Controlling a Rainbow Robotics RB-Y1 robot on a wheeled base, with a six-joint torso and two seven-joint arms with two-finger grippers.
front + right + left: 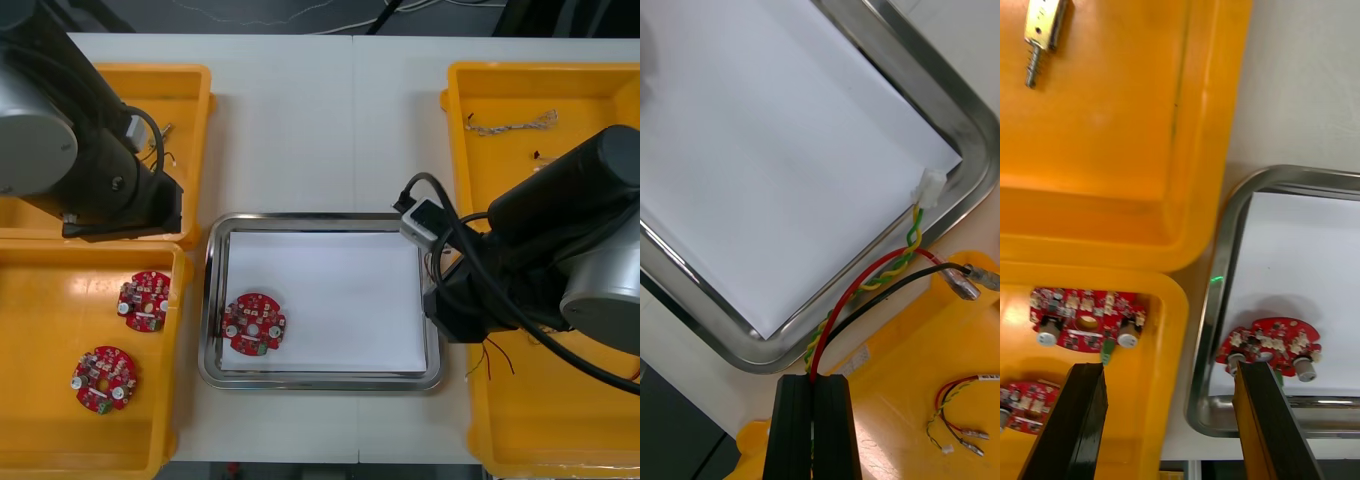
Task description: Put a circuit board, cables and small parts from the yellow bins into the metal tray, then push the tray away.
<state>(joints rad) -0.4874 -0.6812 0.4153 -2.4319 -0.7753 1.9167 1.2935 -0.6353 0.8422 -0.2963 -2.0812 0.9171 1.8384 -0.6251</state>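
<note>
The metal tray (pixel 320 381), white inside, holds one round red circuit board (pixel 253 324) near its left wall. My right gripper (pixel 818 409) is shut on a red and yellow cable (pixel 865 289) with a black strand. It hovers over the tray's right rim, beside the tray's corner (pixel 970 127). The cable's white plug (pixel 931 184) hangs over the tray's rim. My left gripper (pixel 1171 409) stands open above the edge where the two left bins meet; the board (pixel 1270 345) lies by one finger.
Two more red boards (pixel 143 299) (pixel 103 377) lie in the near left bin (pixel 40 300). A small metal part (pixel 1043 30) rests in the far left bin (pixel 190 90). A twisted cable (pixel 510 123) lies in the far right bin (pixel 560 90). Another cable (pixel 955 420) stays in the near right bin.
</note>
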